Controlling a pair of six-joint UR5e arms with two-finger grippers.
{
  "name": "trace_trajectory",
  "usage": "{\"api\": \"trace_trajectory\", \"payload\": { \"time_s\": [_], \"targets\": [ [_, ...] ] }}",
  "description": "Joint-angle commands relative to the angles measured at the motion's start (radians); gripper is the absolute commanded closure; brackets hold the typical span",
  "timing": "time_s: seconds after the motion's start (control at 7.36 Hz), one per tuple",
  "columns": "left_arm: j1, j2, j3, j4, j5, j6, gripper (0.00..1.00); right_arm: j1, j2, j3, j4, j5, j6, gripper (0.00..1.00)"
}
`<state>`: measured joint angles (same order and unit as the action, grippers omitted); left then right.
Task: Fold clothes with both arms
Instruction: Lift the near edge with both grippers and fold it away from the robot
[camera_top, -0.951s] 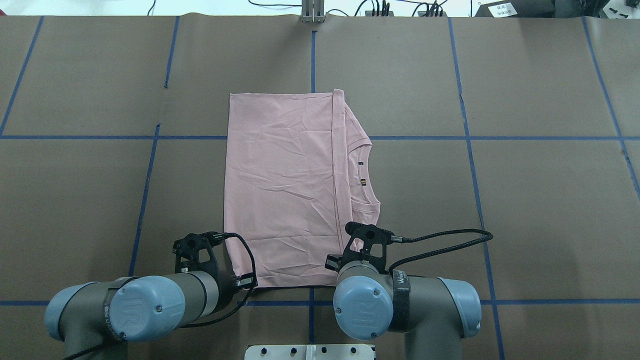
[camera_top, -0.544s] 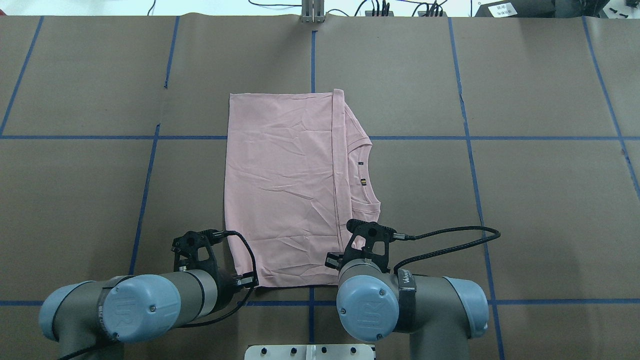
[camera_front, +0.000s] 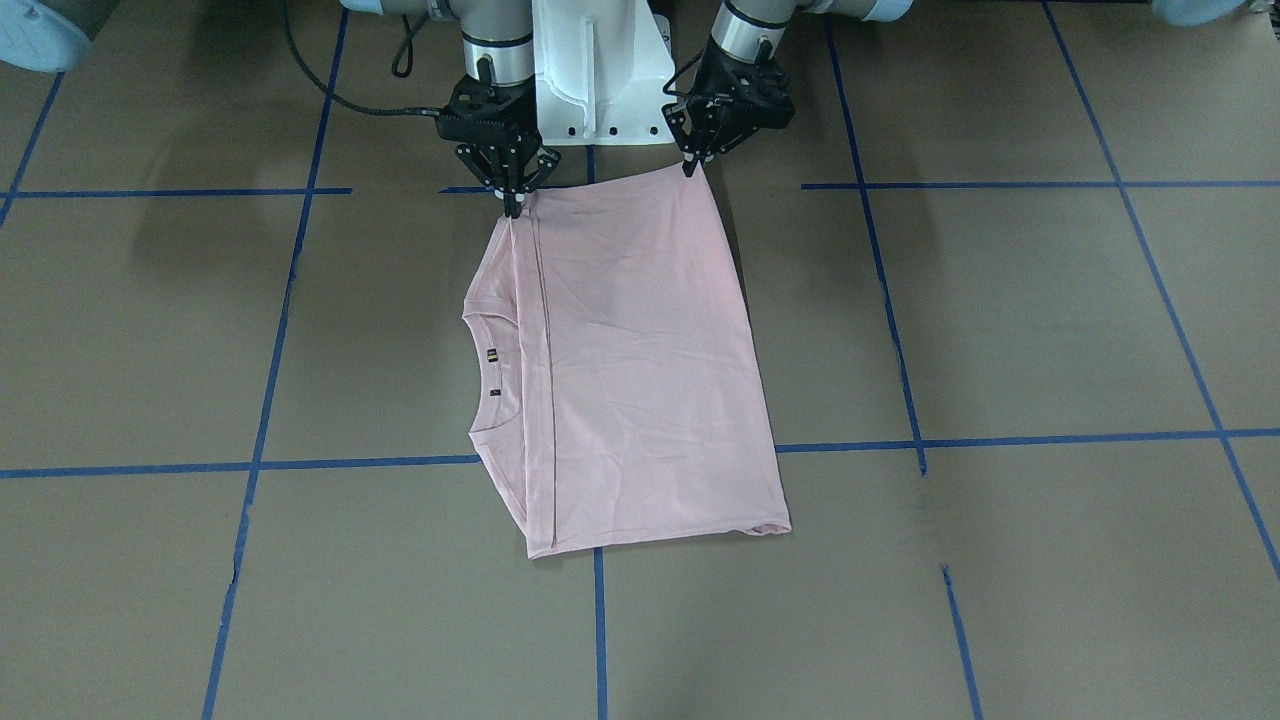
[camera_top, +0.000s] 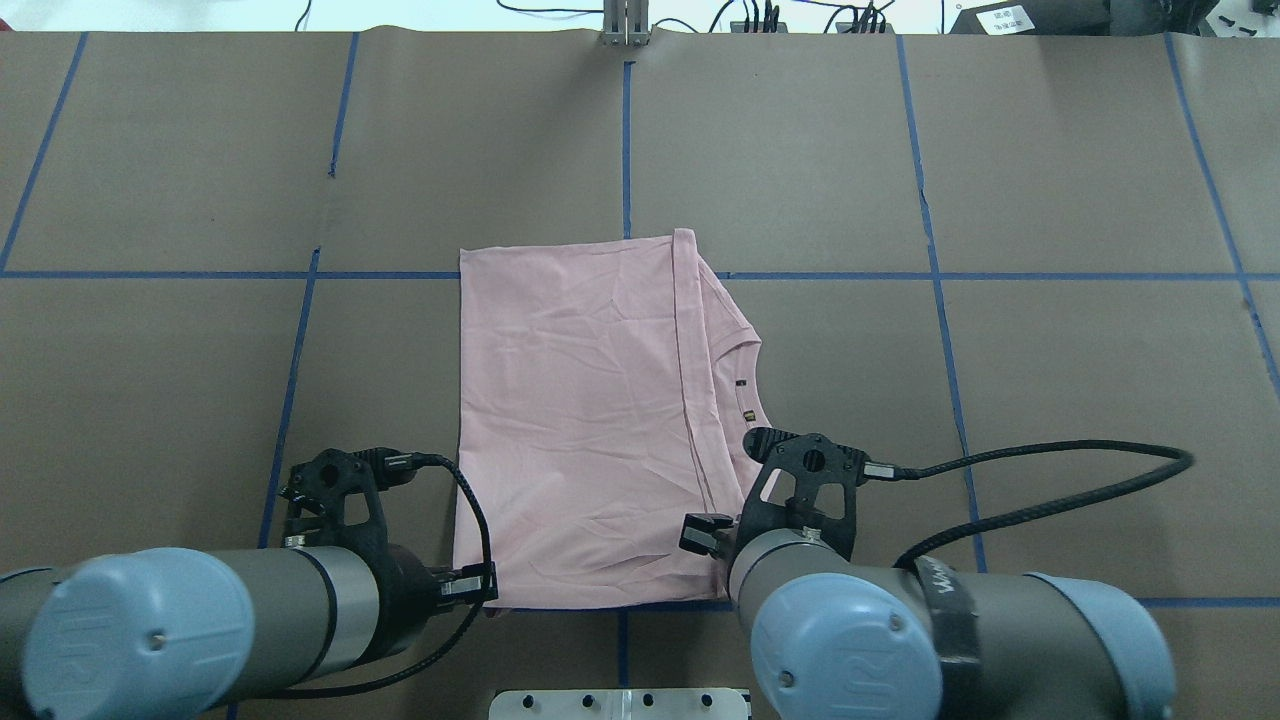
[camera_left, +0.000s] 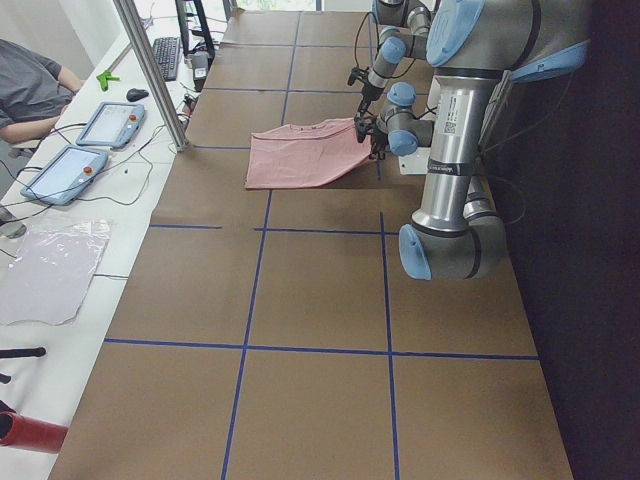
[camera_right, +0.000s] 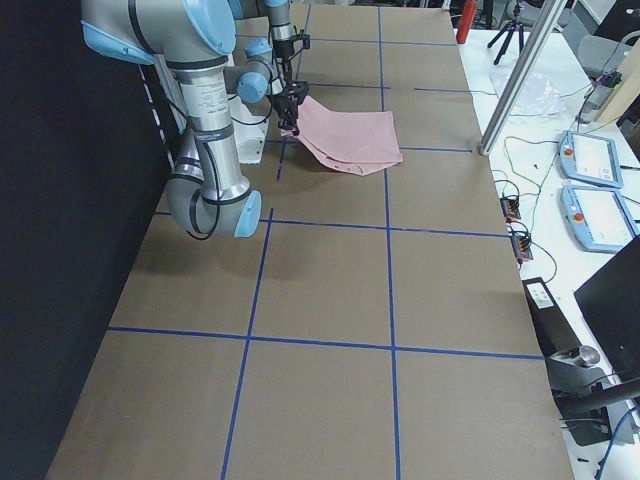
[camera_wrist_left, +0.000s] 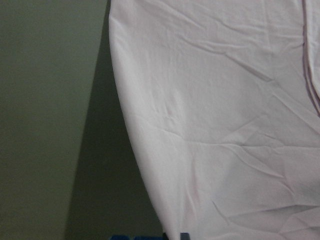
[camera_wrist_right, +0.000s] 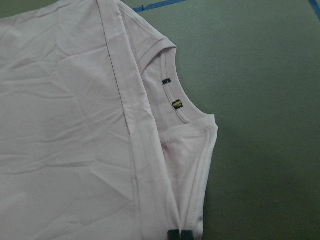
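Note:
The pale pink T-shirt lies folded on the brown table, its ribbed collar on the right side; the print is hidden. In the front-facing view my left gripper is shut on the shirt's near corner at the view's right. My right gripper is shut on the near corner at the collar side. Both corners are held well above the table next to the base. The right wrist view shows the collar and the fold seam. The left wrist view shows plain pink cloth.
The white pedestal base stands just behind both grippers. Blue tape lines cross the brown table. A metal post stands at the far edge. An operator and tablets are at a side bench.
Both grippers have lifted the near corners, dragging the shirt nearer the robot. Its far edge slid down toward the blue cross line. The arms have risen.

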<state>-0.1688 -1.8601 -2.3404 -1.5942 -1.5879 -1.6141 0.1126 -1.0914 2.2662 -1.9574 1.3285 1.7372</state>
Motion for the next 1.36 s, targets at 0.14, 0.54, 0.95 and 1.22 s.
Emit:
{"api": "trace_trajectory", "payload": {
  "time_s": [0.14,0.54,0.95,1.22],
  "targets": [
    [-0.003,-0.1,-0.108,0.224,-0.035,0.002,1.0,-0.025,0.011,0.121,-0.14,0.009,0.007,1.0],
    [-0.111,-0.143,0.004,0.221,-0.034,0.146,1.0,0.042,0.08,-0.011,-0.101,0.009,-0.019,1.0],
    [-0.216,-0.176,0.119,0.171,-0.04,0.238,1.0,0.223,0.1,-0.244,0.136,0.09,-0.123,1.0],
    [-0.296,-0.204,0.304,0.013,-0.041,0.278,1.0,0.295,0.16,-0.412,0.23,0.103,-0.168,1.0]
  ]
}}
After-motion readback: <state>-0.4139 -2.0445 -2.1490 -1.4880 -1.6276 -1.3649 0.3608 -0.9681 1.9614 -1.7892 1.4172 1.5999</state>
